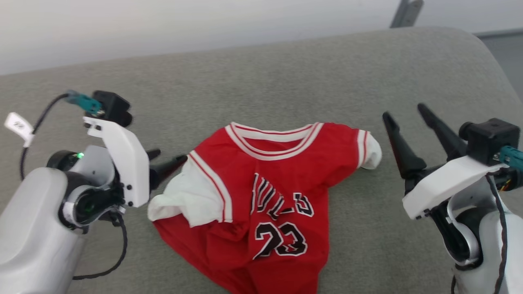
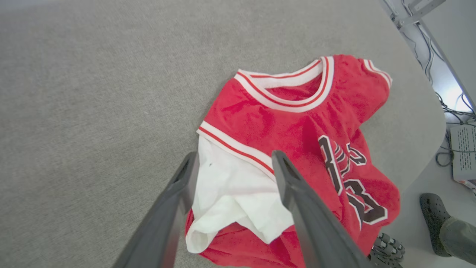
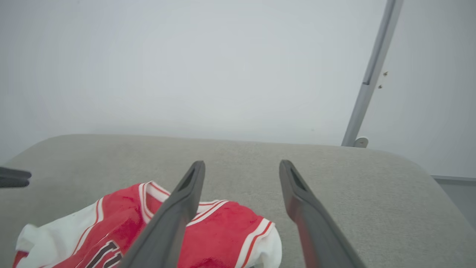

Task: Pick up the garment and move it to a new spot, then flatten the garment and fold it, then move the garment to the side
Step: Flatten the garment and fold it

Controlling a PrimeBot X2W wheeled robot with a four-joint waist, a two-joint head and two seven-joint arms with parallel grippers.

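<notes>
- Grey padded surface point(image 1: 286, 73): wide and cloth-covered, with a pale wall behind it.
- Garment point(image 1: 261, 192): lies front-up on the near middle of the surface, collar toward the wall. The black lettering and the 23 are readable but rippled. The lower body is bunched and runs out of the head view's bottom edge. From the left wrist view it reaches close to the surface's near edge, and I cannot tell whether it hangs over.
- Left gripper point(image 1: 171, 156): raised off the surface, with its 2 fingers spread and nothing between them gripped. The fingertips are right at the edge of the crumpled white left sleeve point(image 1: 184, 196). In its own wrist view the fingers straddle that sleeve.
- Right gripper point(image 1: 403, 111): fingers parted and empty, raised off the surface and pointing toward the wall, just beside the right sleeve point(image 1: 369, 151) but not touching it.
- A foot in a dark shoe point(image 2: 433, 219) stands on the floor beyond the surface's edge.
- Step, as I read it: flattening. The garment is laid out but not smooth, and no fold has been made.
- Next move probably calls for the left fingers to pinch the rumpled sleeve and draw it outward. The right gripper would need to drop to the opposite sleeve so the cloth is tensioned from both sides rather than dragged.
</notes>
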